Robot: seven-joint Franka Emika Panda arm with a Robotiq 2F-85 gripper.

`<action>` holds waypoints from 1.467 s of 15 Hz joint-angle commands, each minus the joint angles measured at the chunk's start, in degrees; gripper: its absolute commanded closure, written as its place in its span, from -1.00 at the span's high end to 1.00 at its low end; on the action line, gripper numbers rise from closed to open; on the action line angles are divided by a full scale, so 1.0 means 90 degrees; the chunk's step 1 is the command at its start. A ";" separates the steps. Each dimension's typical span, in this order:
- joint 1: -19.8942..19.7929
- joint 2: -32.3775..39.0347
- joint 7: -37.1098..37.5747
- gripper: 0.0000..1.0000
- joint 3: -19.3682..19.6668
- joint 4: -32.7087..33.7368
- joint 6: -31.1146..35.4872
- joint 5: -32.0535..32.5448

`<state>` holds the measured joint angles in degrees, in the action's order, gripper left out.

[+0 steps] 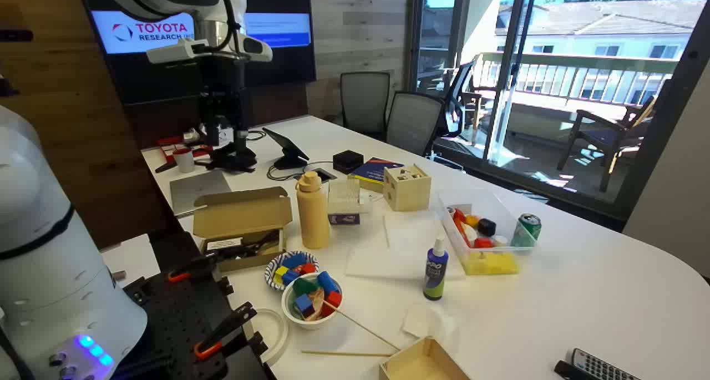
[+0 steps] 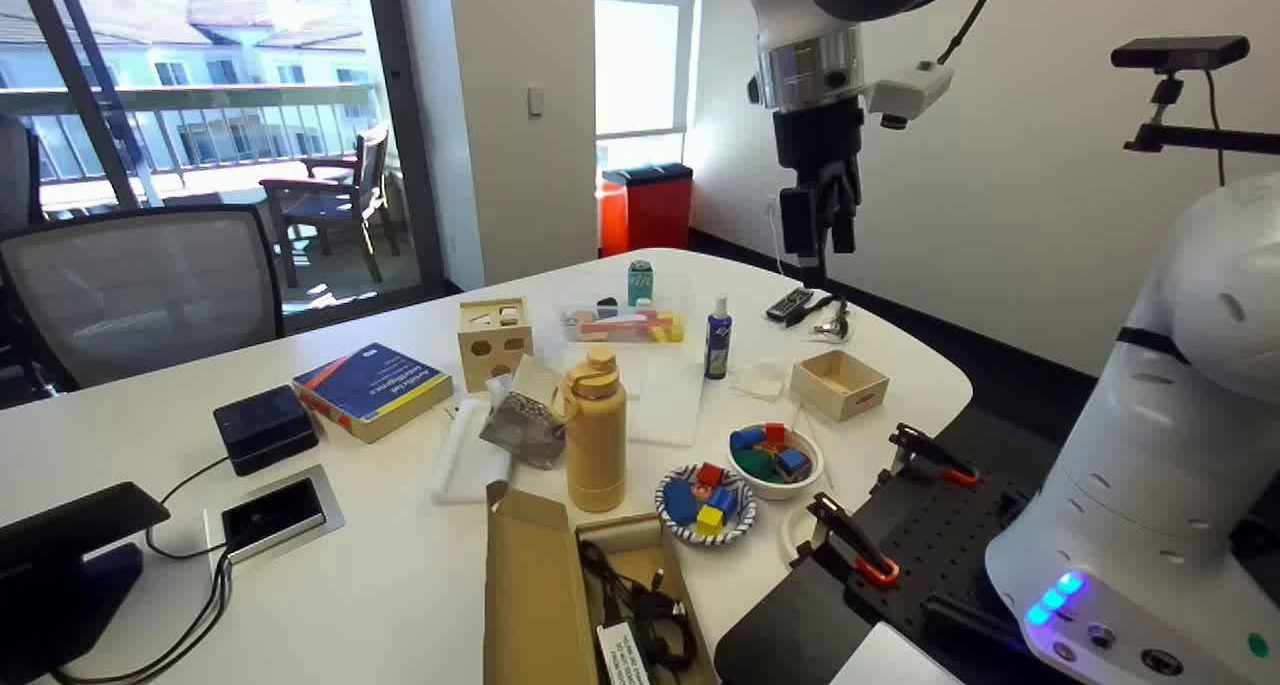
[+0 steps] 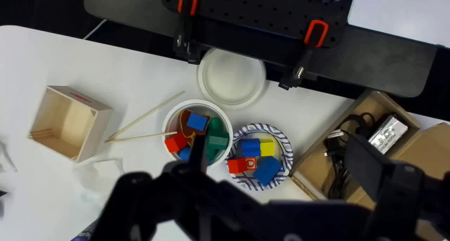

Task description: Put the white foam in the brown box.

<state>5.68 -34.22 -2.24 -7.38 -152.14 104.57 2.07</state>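
Note:
The brown box (image 1: pixel 244 216) lies low with its lid flap folded back; in an exterior view the brown box (image 2: pixel 540 605) holds black cables. In the wrist view the brown box (image 3: pixel 316 160) is at right, partly behind a finger. I cannot tell for certain which white piece is the foam: a flat white slab (image 1: pixel 402 261) lies beyond the bottle, and a smaller crumpled white piece (image 2: pixel 762 380) is near the wooden tray. High above the table, my gripper (image 3: pixel 281 156) is open, its fingers wide apart with nothing between them; the gripper also shows in both exterior views.
A tall yellow bottle (image 1: pixel 313 213) stands beside the box. Nearby are a patterned bowl (image 2: pixel 705 505) and a white bowl (image 2: pixel 775 460) of coloured blocks. Also around are a spray bottle (image 1: pixel 436 272), a clear bin (image 1: pixel 488 241), a wooden cube (image 1: pixel 406 188) and a wooden tray (image 3: pixel 70 125).

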 commanded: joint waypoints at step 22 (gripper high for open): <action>-0.0186 0.0997 0.2293 1.00 0.0269 -0.0074 0.3604 -0.2018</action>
<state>3.92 -25.48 15.85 -4.70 -152.27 135.34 -13.38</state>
